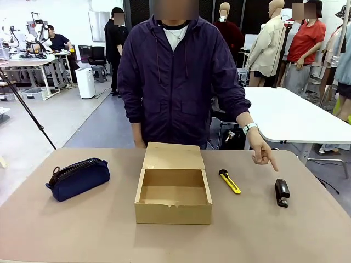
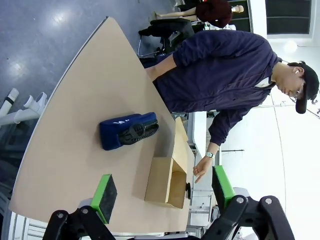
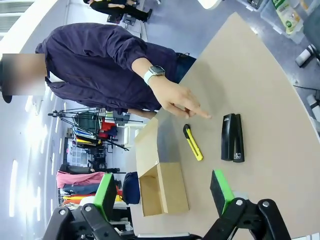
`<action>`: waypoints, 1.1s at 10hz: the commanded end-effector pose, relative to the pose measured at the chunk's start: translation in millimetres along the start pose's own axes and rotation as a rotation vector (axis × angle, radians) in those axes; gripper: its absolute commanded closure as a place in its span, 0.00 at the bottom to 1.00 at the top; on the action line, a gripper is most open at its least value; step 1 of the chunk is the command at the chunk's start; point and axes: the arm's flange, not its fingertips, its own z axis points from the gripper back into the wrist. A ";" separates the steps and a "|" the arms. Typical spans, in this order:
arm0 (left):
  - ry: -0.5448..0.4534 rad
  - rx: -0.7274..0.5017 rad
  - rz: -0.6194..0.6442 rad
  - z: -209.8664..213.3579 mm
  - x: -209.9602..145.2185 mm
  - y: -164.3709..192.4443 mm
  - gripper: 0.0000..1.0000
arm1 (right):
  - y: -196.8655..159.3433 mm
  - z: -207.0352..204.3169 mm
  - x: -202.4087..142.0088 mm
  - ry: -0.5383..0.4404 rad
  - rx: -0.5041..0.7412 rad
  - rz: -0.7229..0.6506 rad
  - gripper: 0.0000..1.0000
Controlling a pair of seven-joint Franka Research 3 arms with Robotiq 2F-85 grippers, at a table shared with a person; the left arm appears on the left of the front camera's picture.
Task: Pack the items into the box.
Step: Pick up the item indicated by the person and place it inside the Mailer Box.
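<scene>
Front view: I see the shallow brown cardboard box (image 1: 173, 204) open at mid-table (image 1: 55, 230), the navy fabric zip pouch (image 1: 77, 179) to its left, and the yellow-and-black utility knife (image 1: 230, 181) and small black stapler (image 1: 282, 192) to its right. The person's hand (image 1: 262, 152) points at the stapler. Left wrist view: my left gripper (image 2: 163, 191) has its fingers apart. Right wrist view: my right gripper (image 3: 163, 192) is spread too.

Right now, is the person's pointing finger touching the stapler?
Apart. The front view shows bare table between the finger and the stapler; the right wrist view shows the same gap.

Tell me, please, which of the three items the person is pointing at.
The black stapler, farthest right: the person's hand points down at it; the yellow knife and navy pouch lie farther left.
</scene>
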 end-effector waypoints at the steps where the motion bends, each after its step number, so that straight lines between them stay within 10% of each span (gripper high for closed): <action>1: 0.002 -0.008 0.004 1.4 0.0 -1.6 0.00 | 1.1 1.4 3.4 0.004 0.006 0.013 0.00; 3: 0.002 -0.008 0.004 1.4 0.0 -1.6 0.00 | 0.0 0.2 -0.1 0.001 0.001 0.000 0.00; 6: 0.002 -0.008 0.004 1.4 0.0 -1.6 0.00 | 55.8 -100.5 16.4 0.175 -0.390 0.295 0.00; 11: 0.002 -0.008 0.004 1.4 0.0 -1.6 0.00 | 84.2 -222.4 -56.7 0.169 -0.889 0.850 0.00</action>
